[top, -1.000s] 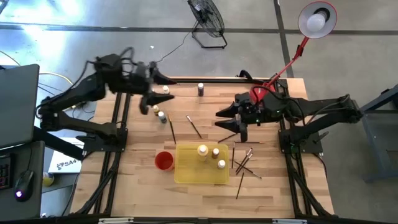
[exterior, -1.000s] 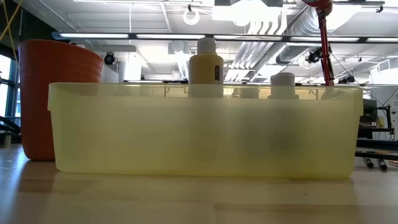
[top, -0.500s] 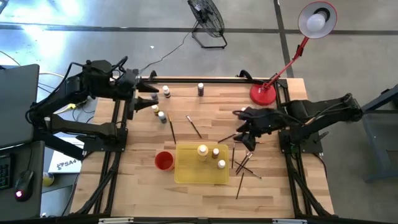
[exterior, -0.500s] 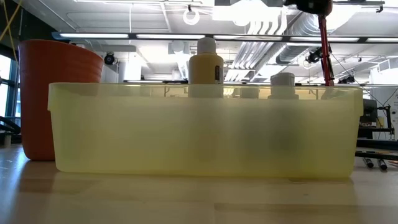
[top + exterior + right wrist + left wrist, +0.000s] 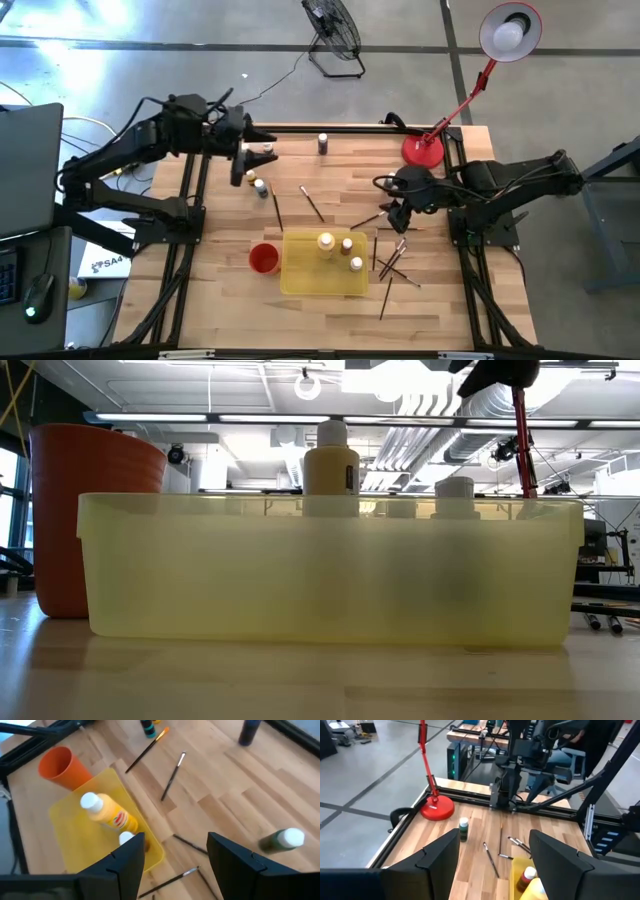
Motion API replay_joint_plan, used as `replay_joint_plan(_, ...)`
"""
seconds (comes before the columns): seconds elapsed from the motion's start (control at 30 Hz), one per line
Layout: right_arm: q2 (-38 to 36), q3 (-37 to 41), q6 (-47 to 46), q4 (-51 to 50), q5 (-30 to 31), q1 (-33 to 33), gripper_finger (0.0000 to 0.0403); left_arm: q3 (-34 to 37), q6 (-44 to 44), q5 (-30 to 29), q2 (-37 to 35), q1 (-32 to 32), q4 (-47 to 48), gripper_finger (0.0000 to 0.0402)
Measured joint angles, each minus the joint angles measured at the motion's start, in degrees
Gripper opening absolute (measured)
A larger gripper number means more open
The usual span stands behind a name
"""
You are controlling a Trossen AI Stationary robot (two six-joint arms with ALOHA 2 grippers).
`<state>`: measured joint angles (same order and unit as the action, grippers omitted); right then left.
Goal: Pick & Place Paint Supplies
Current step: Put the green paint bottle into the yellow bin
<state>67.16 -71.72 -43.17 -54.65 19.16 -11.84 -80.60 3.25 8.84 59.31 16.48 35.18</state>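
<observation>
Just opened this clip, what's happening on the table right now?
A two-armed robot is sorting paint supplies into a yellow tray. Three paint bottles already stand in the tray, beside a red cup. The left pincer is open and empty over the far left of the table, near several loose bottles. The right pincer is open and empty too, above the scattered paintbrushes right of the tray. Nothing is held at this moment.
</observation>
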Motion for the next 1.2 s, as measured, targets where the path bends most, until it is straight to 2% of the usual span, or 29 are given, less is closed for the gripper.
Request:
replay_joint_plan(0.3,0.00,0.00,5.75,0.00,0.10,-0.02,0.0203,0.00,0.00,-0.89,2.44,0.01,-0.01,0.0232)
replay_joint_plan(0.47,0.00,0.00,13.52,0.02,-1.57,0.00,0.0203,0.00,0.00,-0.92,2.41,0.01,-2.08,0.0232)
replay_joint_plan(0.57,0.02,0.00,15.54,0.94,1.21,-0.02,0.0203,0.00,-1.06,-1.08,2.19,0.01,-3.45,0.0232)
replay_joint_plan(0.7,0.70,0.02,3.25,0.64,13.32,1.11,0.0203,-0.02,-4.62,-3.54,1.85,0.01,-5.34,0.0232)
replay_joint_plan(0.83,1.66,0.02,-11.98,-0.88,18.76,4.10,0.0203,-0.02,-7.48,-6.96,1.99,0.01,-5.60,0.0232)
replay_joint_plan(0.97,3.50,0.02,-16.95,0.10,16.88,6.82,0.0203,-0.02,-9.23,-10.94,1.96,0.01,-6.20,0.0232)
replay_joint_plan(1.07,5.59,0.07,-18.89,-0.18,14.12,8.16,0.0203,-0.02,-9.44,-11.39,1.97,0.01,-7.80,0.0232)
replay_joint_plan(1.2,8.11,0.11,-23.30,-4.41,13.42,9.35,0.0203,-0.02,-9.44,-11.39,1.97,0.01,-8.86,0.0232)
